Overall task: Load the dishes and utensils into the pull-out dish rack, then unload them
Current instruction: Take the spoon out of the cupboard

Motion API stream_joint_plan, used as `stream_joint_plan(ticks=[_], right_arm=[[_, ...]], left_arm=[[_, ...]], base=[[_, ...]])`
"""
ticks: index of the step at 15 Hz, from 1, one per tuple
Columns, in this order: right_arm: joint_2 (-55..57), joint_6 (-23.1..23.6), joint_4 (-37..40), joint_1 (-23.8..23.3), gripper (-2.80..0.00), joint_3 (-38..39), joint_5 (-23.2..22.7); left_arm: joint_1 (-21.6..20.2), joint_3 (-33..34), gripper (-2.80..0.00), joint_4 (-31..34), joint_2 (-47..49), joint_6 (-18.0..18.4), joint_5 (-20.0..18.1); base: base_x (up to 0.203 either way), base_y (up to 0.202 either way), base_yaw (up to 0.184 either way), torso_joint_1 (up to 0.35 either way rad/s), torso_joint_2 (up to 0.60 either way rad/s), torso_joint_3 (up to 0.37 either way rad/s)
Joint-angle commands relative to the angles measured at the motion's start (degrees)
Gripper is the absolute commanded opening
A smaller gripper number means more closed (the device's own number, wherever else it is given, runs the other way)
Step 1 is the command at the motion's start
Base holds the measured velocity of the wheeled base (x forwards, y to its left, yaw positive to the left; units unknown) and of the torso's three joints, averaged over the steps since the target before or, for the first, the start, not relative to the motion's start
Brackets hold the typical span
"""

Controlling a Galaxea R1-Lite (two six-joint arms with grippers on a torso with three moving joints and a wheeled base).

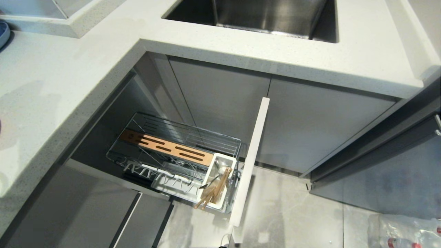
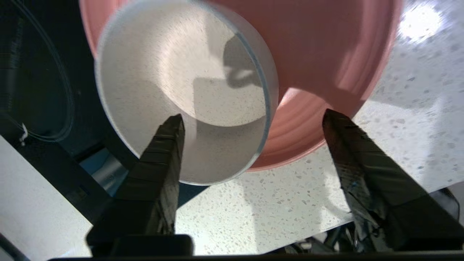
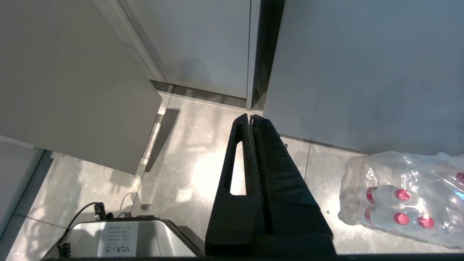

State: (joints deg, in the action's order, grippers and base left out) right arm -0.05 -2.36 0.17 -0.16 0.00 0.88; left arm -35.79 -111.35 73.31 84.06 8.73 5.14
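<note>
From my head camera I see the pull-out dish rack (image 1: 179, 151) drawn out of the cabinet below the speckled tabletop (image 1: 51, 96), its pale front panel (image 1: 249, 162) standing edge-on toward me. The brown wooden slotted insert (image 1: 168, 147) lies across the wire basket, and the white utensil caddy (image 1: 218, 182) sits at the front corner just behind the panel. The chopsticks (image 1: 215, 191) lean inside the caddy with their ends poking over its near edge, and the metal spoon (image 1: 210, 182) lies among them. Neither arm shows in this view.

Through the left wrist camera, my left pincer (image 2: 252, 121) is spread wide and grips nothing. Just past its tips the white bowl (image 2: 181, 90) rests on the pale-pink plate (image 2: 326, 54), which lies on the tabletop; one fingertip (image 2: 170, 127) overlaps the bowl's rim in the view, though I cannot tell whether they touch.

My right pincer (image 3: 251, 119) hangs over the floor (image 3: 188, 166) beside a wrapped pack of bottles (image 3: 402, 199), its fingers pressed together with nothing between them.
</note>
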Motion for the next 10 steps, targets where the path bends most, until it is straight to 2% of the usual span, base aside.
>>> stream_joint_plan(ticks=[1, 4, 6, 7, 10], right_arm=[[0.0, 0.0, 0.0, 0.0, -2.8, 0.1, 0.0], [0.0, 0.0, 0.0, 0.1, -2.8, 0.1, 0.0], [0.0, 0.0, 0.0, 0.0, -2.8, 0.1, 0.0], [0.0, 0.0, 0.0, 0.0, -2.8, 0.1, 0.0], [0.0, 0.0, 0.0, 0.0, -2.8, 0.1, 0.0]], left_arm=[[0.0, 0.0, 0.0, -0.3, -2.3, 0.0, 0.2], [0.0, 0.1, 0.0, -2.2, -7.0, 0.0, 0.1], [0.1, 1.3, 0.0, -6.0, -11.0, 0.2, 0.0], [0.1, 2.2, -2.8, -8.8, -13.2, 0.2, 0.0], [0.4, 5.1, -2.8, -14.1, -19.2, 0.1, 0.0]], base=[[0.0, 0.0, 0.0, 0.0, 0.0, 0.0], [0.0, 0.0, 0.0, 0.0, 0.0, 0.0], [0.0, 0.0, 0.0, 0.0, 0.0, 0.0], [0.0, 0.0, 0.0, 0.0, 0.0, 0.0], [0.0, 0.0, 0.0, 0.0, 0.0, 0.0]])
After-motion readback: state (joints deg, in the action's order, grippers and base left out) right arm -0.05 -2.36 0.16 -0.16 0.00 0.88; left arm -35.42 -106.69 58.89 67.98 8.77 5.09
